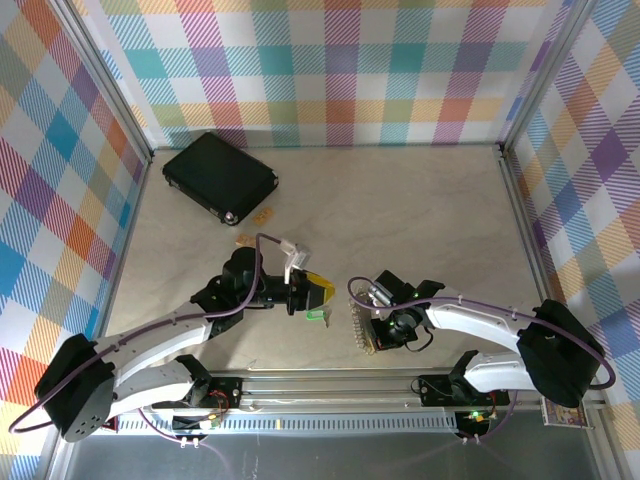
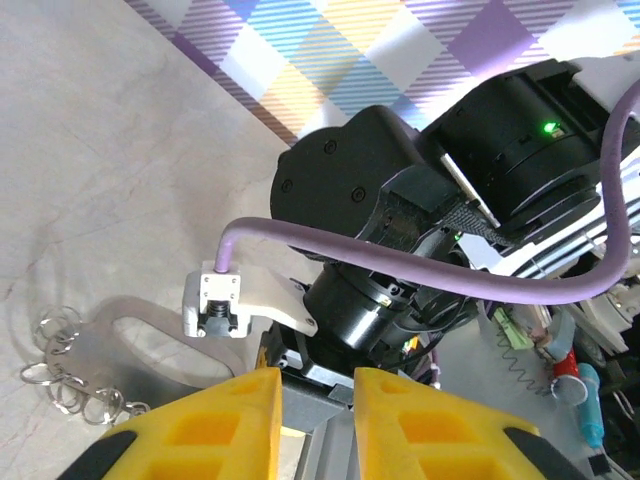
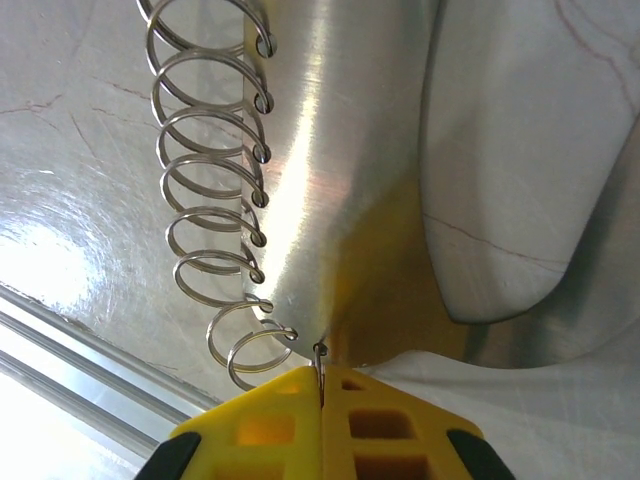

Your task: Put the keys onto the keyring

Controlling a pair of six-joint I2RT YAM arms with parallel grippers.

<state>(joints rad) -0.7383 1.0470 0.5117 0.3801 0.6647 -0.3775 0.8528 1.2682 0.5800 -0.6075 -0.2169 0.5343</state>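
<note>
The right pincer (image 3: 321,385) was clamped fully shut on a thin wire at the tip of a metal plate (image 3: 330,150). A row of keyrings (image 3: 215,200) hung along the plate's edge, near the front of the tabletop (image 1: 400,210). The left pincer (image 2: 317,388), close by, showed a narrow gap between its fingers; whether it gripped anything could not be told.

Walls (image 1: 340,70) pastel plaid — table (image 1: 400,220) beige marbled; case (image 1: 220,178) black; keyrings (image 3: 215,208) silver; cable (image 2: 400,262) purple.

The pale marbled table (image 1: 420,220) bears a black case (image 1: 220,178) and two small tan pieces (image 1: 262,215) beside it.
</note>
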